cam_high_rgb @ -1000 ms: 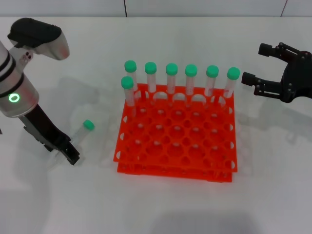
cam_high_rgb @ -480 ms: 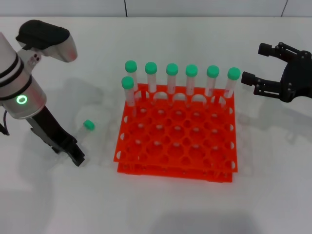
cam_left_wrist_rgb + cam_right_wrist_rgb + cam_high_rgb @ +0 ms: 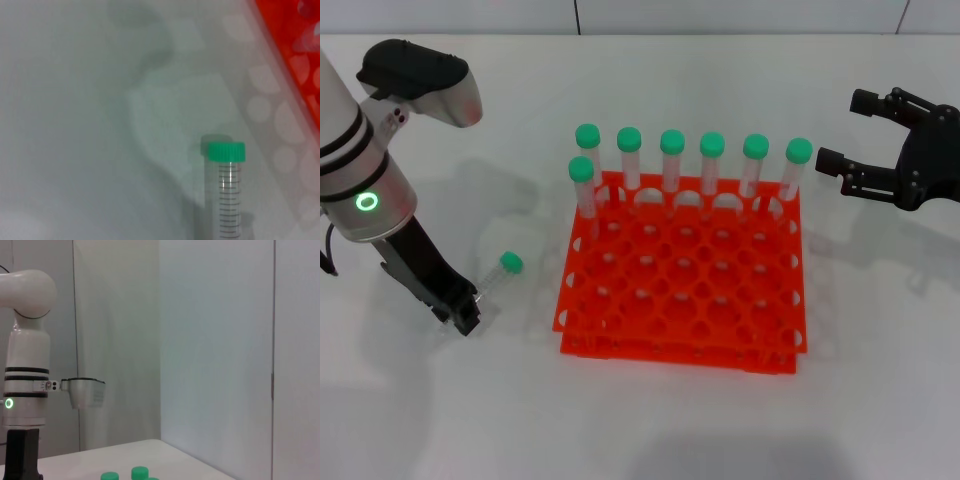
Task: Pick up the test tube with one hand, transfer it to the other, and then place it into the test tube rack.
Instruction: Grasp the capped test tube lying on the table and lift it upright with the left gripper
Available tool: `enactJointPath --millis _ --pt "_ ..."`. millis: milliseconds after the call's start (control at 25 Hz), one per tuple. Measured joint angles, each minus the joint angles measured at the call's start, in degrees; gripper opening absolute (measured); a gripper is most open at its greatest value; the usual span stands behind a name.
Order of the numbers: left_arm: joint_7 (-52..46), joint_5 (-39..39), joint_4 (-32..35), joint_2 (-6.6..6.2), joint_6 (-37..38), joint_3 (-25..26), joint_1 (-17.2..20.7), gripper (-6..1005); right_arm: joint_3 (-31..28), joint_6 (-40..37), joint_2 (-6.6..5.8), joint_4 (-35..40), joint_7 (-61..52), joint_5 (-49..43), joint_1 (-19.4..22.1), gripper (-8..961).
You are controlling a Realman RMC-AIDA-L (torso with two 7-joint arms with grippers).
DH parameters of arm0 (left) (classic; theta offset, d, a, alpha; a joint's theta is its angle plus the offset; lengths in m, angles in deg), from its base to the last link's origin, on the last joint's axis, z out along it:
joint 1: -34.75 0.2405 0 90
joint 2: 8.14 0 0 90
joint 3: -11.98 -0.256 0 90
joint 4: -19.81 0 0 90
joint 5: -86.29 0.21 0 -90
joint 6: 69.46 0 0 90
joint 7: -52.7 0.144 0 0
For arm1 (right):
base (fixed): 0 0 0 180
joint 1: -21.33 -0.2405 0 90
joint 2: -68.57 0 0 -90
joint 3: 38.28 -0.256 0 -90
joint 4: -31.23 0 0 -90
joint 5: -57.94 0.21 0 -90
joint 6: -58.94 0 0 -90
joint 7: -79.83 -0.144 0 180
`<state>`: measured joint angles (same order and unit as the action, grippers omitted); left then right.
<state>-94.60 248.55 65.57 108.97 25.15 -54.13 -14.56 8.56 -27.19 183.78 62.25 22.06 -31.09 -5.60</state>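
Note:
A slim clear test tube [image 3: 492, 280] with a green cap lies slanted low over the white table, left of the orange-red test tube rack [image 3: 620, 335]. My left gripper [image 3: 463, 314], unlabelled, on the arm with the green ring light, is closing on the tube's lower end. In the left wrist view the tube [image 3: 229, 195] shows cap up, close to the table, with the rack's corner [image 3: 300, 50] beyond. Several green-capped tubes [image 3: 671, 160] stand in the rack's back row and one just in front at its left. My right gripper [image 3: 838, 130] is open and empty, in the air right of the rack.
The white table [image 3: 650, 430] runs to a grey wall at the back. The right wrist view shows the left arm [image 3: 27, 365] far off and a few green caps [image 3: 136, 473] at its lower edge.
My left gripper has shifted slightly left. The tube's cap has moved a little right and toward the front. The right arm has not moved.

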Motion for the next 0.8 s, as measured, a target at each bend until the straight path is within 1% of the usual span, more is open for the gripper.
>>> enactJointPath --millis 120,320,640,680,800 --pt "-0.1 0.0 -0.1 -0.02 0.0 -0.5 -0.1 379 0.0 0.0 0.00 0.0 0.0 0.0 0.0 869" --pt "-0.4 0.0 -0.1 0.01 0.0 -1.3 -0.2 286 0.0 0.0 0.00 0.0 0.0 0.4 0.1 869" --pt "-0.5 0.0 0.3 0.18 -0.2 -2.1 -0.3 182 0.0 0.0 0.00 0.0 0.1 0.7 0.0 869" --pt "-0.4 0.0 0.6 0.23 -0.1 -2.0 -0.2 182 0.0 0.0 -0.02 0.0 0.0 0.7 0.0 869" --pt "-0.4 -0.2 4.2 0.15 0.9 -1.6 0.2 182 0.0 -0.1 -0.06 0.2 -0.1 0.7 0.1 869"
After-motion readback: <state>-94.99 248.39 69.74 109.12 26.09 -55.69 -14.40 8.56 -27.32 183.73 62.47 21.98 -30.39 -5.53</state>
